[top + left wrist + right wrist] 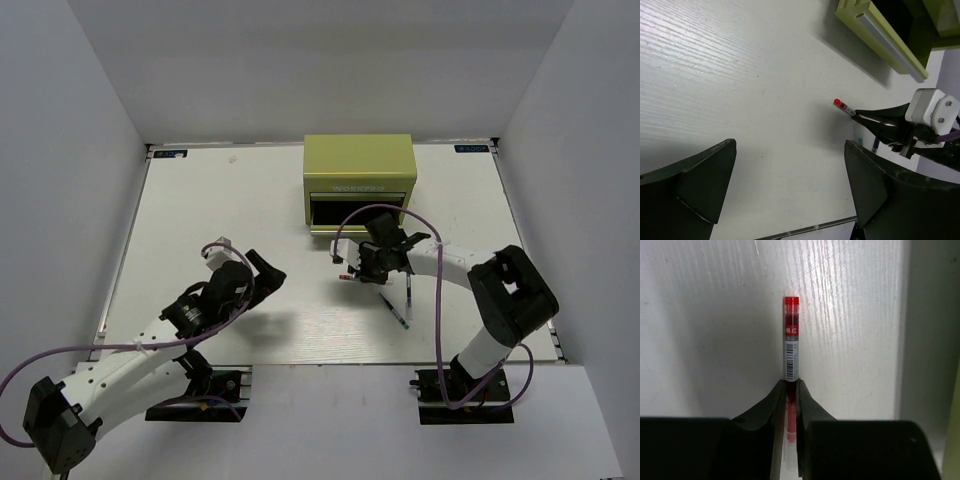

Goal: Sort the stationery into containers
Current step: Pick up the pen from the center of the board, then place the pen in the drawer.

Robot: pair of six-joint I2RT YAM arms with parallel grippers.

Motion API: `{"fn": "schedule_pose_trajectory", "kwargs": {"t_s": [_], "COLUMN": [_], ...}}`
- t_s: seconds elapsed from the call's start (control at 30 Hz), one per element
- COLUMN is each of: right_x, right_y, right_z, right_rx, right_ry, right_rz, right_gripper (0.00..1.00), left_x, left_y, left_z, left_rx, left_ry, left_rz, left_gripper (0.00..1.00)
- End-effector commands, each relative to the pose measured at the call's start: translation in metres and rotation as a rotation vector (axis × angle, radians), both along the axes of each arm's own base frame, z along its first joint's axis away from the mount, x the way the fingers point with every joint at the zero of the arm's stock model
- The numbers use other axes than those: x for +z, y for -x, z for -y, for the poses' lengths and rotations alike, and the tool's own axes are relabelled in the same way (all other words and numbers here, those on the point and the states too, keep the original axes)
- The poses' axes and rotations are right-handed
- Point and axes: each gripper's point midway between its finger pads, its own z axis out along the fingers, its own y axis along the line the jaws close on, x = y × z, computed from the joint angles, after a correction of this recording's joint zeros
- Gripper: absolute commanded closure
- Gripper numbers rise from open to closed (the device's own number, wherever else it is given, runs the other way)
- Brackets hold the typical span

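Top external shows the left gripper (266,268), fingers wide apart, well left of the tool chest (360,165). Just before its open drawer (352,215), the right gripper (791,386) pinches the red pen (791,340) near its middle. Carry it level and slowly, lest it pivot.

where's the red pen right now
The red pen is pinched in the right gripper, right of centre in the top view, just in front of the yellow-green tool chest.

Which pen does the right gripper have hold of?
The red pen, sticking out from between the right gripper's closed fingers; the other pens lie loose on the table.
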Motion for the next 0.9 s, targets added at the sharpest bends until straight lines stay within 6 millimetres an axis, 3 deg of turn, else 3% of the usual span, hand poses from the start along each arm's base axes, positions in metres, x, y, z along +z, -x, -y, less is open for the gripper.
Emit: {"fn": "schedule_pose_trajectory", "kwargs": {"t_s": [0.0, 0.1, 0.13, 0.2, 0.27, 0.4, 0.5, 0.6, 0.67, 0.87], "right_x": [-0.007, 0.023, 0.046, 0.076, 0.118, 0.170, 0.186, 0.186, 0.173, 0.157], "right_y": [0.032, 0.029, 0.025, 0.010, -0.013, -0.058, -0.088, -0.115, -0.131, -0.153], "right_z": [0.007, -0.007, -0.012, -0.022, -0.034, -0.042, -0.044, -0.043, -0.040, -0.035], "right_rx": [0.052, 0.105, 0.112, 0.115, 0.108, 0.037, -0.021, -0.058, -0.081, -0.094], "right_ry": [0.015, -0.053, -0.084, -0.128, -0.177, -0.207, -0.196, -0.166, -0.124, -0.081], "right_rz": [-0.111, -0.106, -0.074, -0.010, 0.089, 0.235, 0.313, 0.374, 0.387, 0.411], "right_gripper": [0.89, 0.98, 0.98, 0.99, 1.00, 1.00, 1.00, 1.00, 1.00, 0.96], "left_x": [0.024, 0.020, 0.025, 0.022, 0.023, 0.028, 0.028, 0.031, 0.031, 0.039], "left_y": [-0.010, -0.011, -0.012, -0.013, -0.014, -0.016, -0.017, -0.018, -0.017, -0.023], "left_z": [0.015, 0.022, 0.027, 0.029, 0.031, 0.038, 0.042, 0.050, 0.056, 0.078], "left_rx": [-0.083, -0.131, -0.142, -0.156, -0.156, -0.165, -0.156, -0.155, -0.147, -0.127], "left_ry": [-0.001, -0.028, -0.015, -0.023, -0.020, 0.015, 0.053, 0.111, 0.166, 0.294], "left_rz": [0.072, 0.071, 0.076, 0.073, 0.077, 0.088, 0.081, 0.078, 0.055, 0.021], "left_gripper": [0.01, 0.01, 0.01, 0.01, 0.01, 0.01, 0.02, 0.02, 0.02, 0.02]}}
